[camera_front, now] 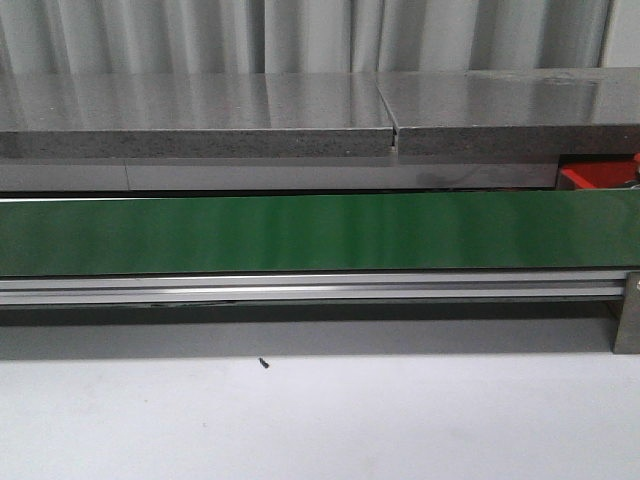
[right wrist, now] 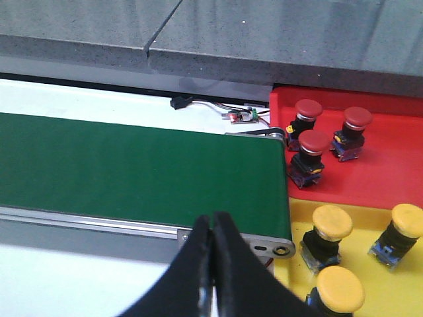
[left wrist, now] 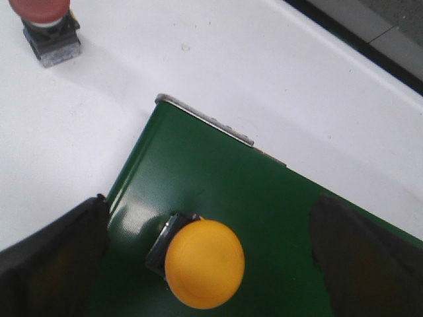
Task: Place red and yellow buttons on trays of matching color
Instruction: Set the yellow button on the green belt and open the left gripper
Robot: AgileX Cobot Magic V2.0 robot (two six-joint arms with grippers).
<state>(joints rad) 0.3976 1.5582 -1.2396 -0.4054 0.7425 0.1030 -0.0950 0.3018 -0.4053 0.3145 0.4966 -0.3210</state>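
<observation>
In the left wrist view a yellow button (left wrist: 205, 264) sits on the green belt (left wrist: 264, 191) near its end. My left gripper (left wrist: 210, 254) is open, with one finger on each side of the button and not touching it. A red button (left wrist: 43, 16) stands on the white table beyond the belt. In the right wrist view my right gripper (right wrist: 211, 222) is shut and empty over the belt's near rail. A red tray (right wrist: 390, 178) holds three red buttons (right wrist: 314, 142). A yellow tray (right wrist: 396, 290) holds three yellow buttons (right wrist: 332, 222). Neither gripper shows in the front view.
The green belt (camera_front: 300, 232) runs across the front view on a metal rail (camera_front: 300, 290). A grey stone shelf (camera_front: 300, 120) lies behind it. A corner of the red tray (camera_front: 592, 178) shows at the right. Wires and a small circuit board (right wrist: 241, 115) lie by the belt's end roller.
</observation>
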